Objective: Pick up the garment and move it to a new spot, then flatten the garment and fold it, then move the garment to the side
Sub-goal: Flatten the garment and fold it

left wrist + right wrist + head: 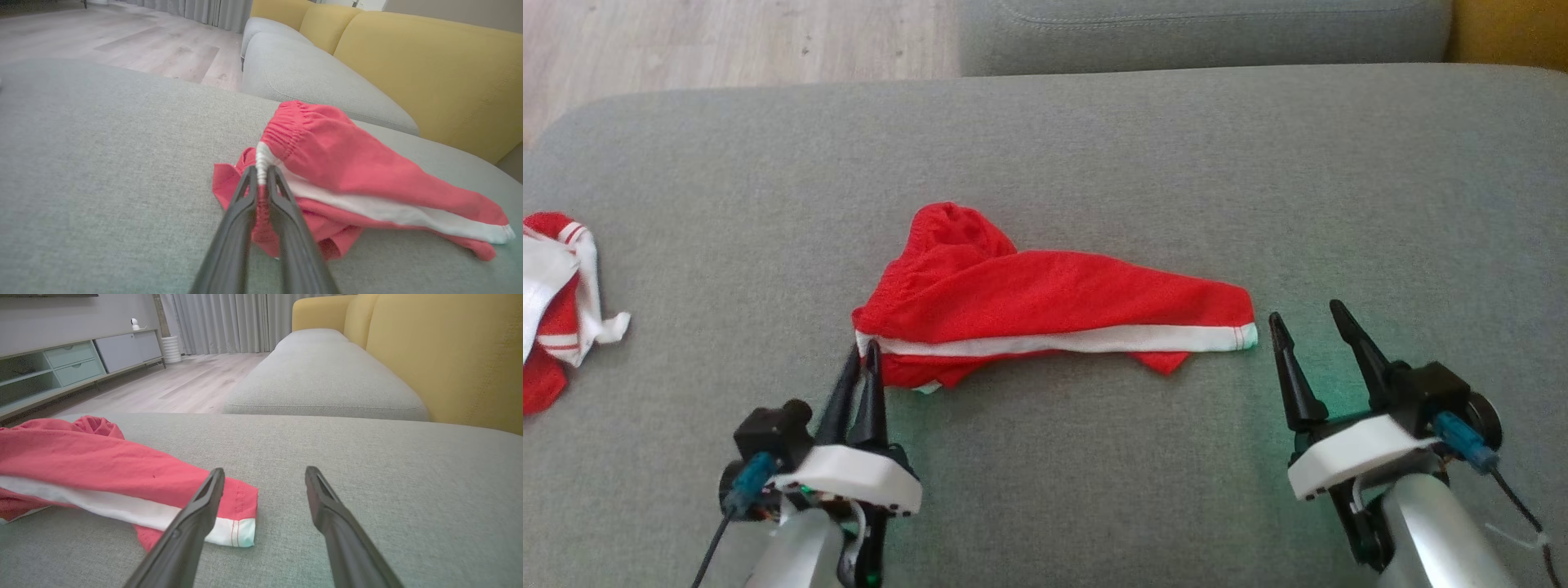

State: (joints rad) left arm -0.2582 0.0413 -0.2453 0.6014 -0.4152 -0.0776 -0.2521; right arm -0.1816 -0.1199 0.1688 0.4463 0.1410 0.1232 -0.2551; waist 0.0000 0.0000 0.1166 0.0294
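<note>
Nearest, at lower left: left tool (866, 349), fingers pressed together and pinching the gathered waistband corner of the red mesh shorts with a white side stripe (1045, 294); a little cloth seen between the fingers in the left wrist view. At lower right: right tool (1304, 312), fingers spread wide and holding nothing, just beside the white hem end of the shorts. Between both tools: shorts lying crumpled on the wide grey fabric sofa cushion (1094, 163), stripe along the near side, waistband bunched up at the left end. Further left, at the edge of the head view: crumpled red-and-white cloth (556, 302), well apart from the shorts. Behind all this: second grey seat cushion (1201, 33), pale wooden floor (727, 41), yellow sofa back (429, 69).
</note>
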